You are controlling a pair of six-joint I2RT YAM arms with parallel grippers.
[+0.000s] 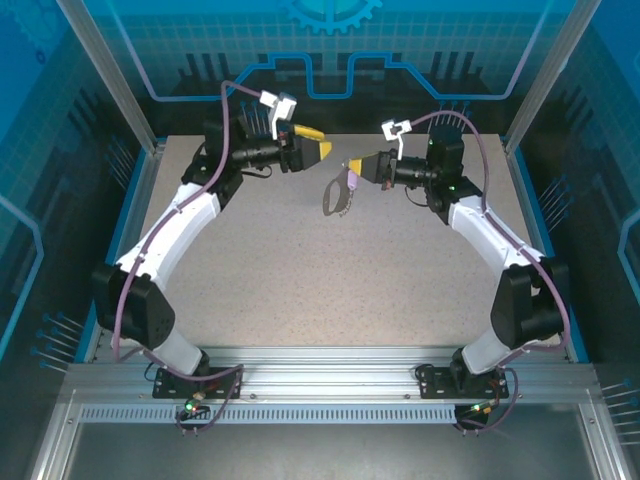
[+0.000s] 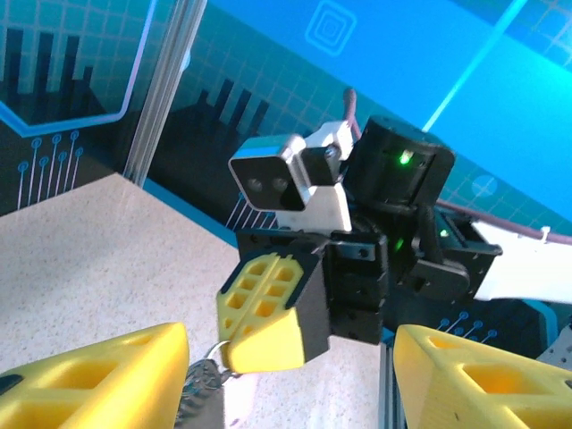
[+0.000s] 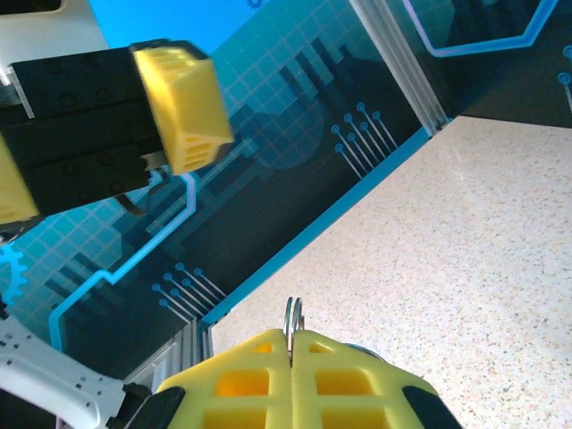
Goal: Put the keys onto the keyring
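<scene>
My right gripper [image 1: 353, 166] is raised above the far middle of the table, shut on a thin metal ring [image 3: 293, 315] of the keyring. The keyring's dark oval loop [image 1: 338, 197] dangles below those fingers, and a small pale lilac key [image 1: 353, 183] hangs beside it. In the left wrist view the ring [image 2: 214, 350] sticks out under the right gripper's shut fingers [image 2: 268, 313], with a dark braided piece [image 2: 198, 389] hanging from it. My left gripper [image 1: 319, 142] hovers just left of the right one, open and holding nothing, with its fingers [image 2: 98, 375] spread wide.
The speckled table [image 1: 330, 270] lies below both raised grippers. Blue enclosure walls and aluminium posts [image 1: 128, 90] ring the table. The left gripper's yellow finger [image 3: 183, 98] appears close in the upper left of the right wrist view.
</scene>
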